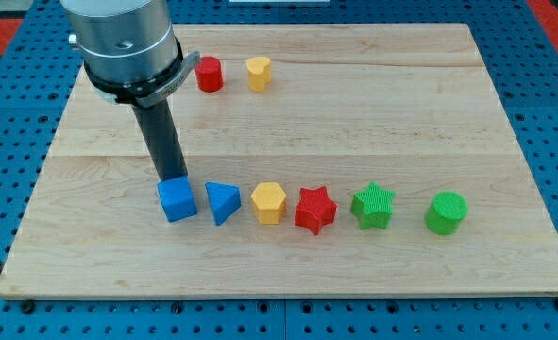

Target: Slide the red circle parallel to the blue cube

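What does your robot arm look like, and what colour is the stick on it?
The top part of my arm is a fat, shiny silver-grey metal cylinder with small dark holes in it and a thin black ring around its bottom edge. Out of it comes a straight, smooth black rod, plain with no markings. My tip is the rod's flat lower end. No cables show.

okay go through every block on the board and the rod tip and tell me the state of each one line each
my tip: down, at blue cube's top edge
red circle block: upright, untouched
yellow heart block: beside red circle
blue cube block: row's left end
blue triangle block: in row
yellow hexagon block: in row
red star block: in row
green star block: in row
green circle block: row's right end
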Tool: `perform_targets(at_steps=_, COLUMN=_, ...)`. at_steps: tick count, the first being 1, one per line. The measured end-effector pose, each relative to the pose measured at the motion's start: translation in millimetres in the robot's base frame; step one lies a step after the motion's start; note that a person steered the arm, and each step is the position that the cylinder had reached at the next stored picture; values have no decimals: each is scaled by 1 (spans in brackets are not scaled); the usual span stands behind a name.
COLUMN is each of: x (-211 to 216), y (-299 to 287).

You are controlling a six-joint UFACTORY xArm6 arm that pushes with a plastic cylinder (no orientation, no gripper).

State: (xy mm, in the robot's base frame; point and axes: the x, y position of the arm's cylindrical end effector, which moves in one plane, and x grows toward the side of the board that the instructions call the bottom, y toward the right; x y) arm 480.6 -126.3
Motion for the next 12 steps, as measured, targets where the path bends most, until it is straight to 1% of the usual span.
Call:
perform_targets(at_steps=2, x=-77, y=11)
perform_targets(at_steps=3, x=-120, y=-42)
perform_targets(at_steps=4, x=-180, y=-54)
perform_targets(at_steps=5, x=-216, y=2)
perform_targets(at_steps=6, x=-195, y=54)
perform_targets(at_steps=7, x=-161, y=37)
perform_targets(at_steps=8, x=-136, y=38)
perform_targets(at_steps=9, x=-127, y=81)
perform_targets(at_steps=11, x=-138, y=-13)
perform_targets(at_steps=12, x=-119, y=-28)
